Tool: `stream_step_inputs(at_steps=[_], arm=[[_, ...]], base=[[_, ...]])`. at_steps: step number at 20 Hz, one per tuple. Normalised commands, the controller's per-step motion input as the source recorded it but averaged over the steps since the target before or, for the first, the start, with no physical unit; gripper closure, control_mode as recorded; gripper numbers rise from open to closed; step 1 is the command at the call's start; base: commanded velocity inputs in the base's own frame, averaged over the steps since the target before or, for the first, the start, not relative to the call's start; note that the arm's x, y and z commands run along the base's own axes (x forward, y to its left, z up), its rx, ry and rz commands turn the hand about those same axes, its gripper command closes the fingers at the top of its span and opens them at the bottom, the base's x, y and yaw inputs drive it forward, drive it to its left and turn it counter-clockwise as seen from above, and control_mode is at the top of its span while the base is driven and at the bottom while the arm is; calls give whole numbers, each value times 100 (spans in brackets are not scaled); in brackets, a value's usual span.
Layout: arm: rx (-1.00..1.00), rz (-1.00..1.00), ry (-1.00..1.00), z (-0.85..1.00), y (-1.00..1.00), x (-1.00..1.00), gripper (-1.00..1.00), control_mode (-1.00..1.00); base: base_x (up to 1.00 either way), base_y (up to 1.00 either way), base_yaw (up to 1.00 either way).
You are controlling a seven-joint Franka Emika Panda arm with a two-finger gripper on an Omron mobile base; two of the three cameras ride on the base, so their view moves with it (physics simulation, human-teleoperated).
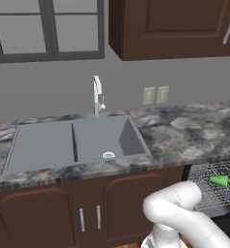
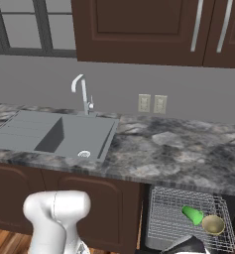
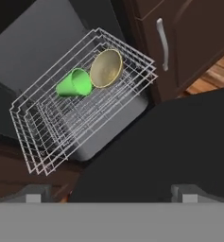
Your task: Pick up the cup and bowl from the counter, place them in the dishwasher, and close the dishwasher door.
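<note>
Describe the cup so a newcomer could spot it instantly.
Find the marbled counter right of the sink; below it the dishwasher's wire rack is pulled out. The cup lies on its side there beside the bowl. It is bright green and tapered; the bowl is tan and round.

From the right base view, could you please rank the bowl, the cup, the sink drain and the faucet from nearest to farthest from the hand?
1. Bowl, rack's right end.
2. Cup, just left, on its side.
3. Sink drain, sink's right side.
4. Faucet, behind sink.
</note>
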Motion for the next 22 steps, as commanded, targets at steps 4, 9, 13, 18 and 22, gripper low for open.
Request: stream_step_inputs(at_steps=[4, 9, 13, 18, 22], arm=[[0, -8, -6, -3, 46, -34, -100, -100], [0, -7, -8, -2, 19, -45, -100, -100], [2, -5, -12, 0, 1, -46, -100, -100], [5, 0, -13, -13, 1, -46, -100, -100], [14, 0, -13, -25, 4, -42, -100, -100]], base=[[0, 0, 0], [0, 0, 0], [0, 0, 0], [0, 0, 0], [0, 0, 0]])
